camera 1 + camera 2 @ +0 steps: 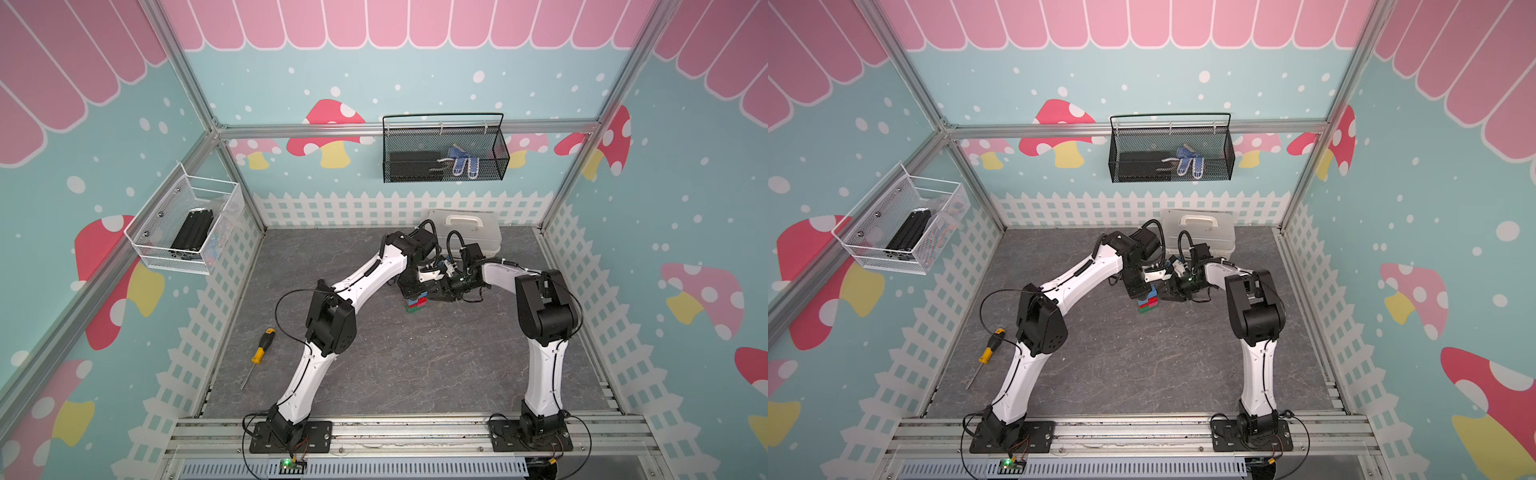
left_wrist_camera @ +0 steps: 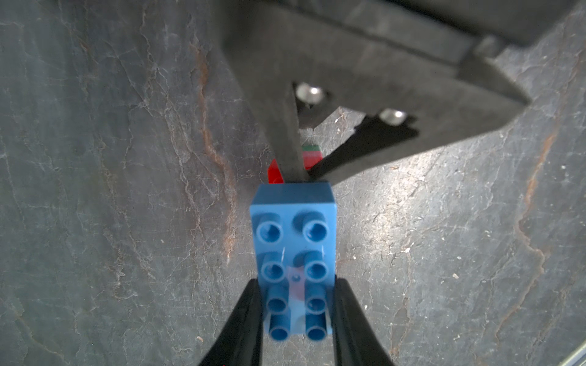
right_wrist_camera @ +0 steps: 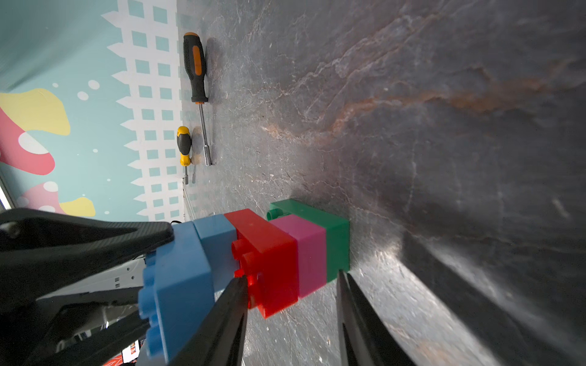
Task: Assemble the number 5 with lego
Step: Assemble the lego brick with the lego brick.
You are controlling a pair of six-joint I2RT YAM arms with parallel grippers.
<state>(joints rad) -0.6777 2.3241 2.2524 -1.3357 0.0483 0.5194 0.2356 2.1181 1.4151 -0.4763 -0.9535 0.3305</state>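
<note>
The lego stands as one upright stack (image 1: 417, 305) (image 1: 1149, 302) on the grey table, mid-back. In the right wrist view it reads green (image 3: 336, 240) against the table, then pink (image 3: 309, 250), red (image 3: 269, 253), short blue (image 3: 217, 240) and long blue (image 3: 180, 275) at the far end. My left gripper (image 2: 297, 285) (image 1: 409, 286) comes from above and is shut on the sides of the long blue brick (image 2: 293, 240). My right gripper (image 3: 290, 277) (image 1: 440, 291) is at the stack's side, open. Its fingertips straddle the red, pink and green bricks at their near edge without clamping them.
A yellow-handled screwdriver (image 1: 262, 347) (image 3: 184, 145) lies near the left wall, and a black-and-orange one (image 3: 195, 66) lies beyond it. A white plastic case (image 1: 465, 224) sits against the back wall behind the arms. Wire baskets (image 1: 444, 153) (image 1: 187, 224) hang on the walls.
</note>
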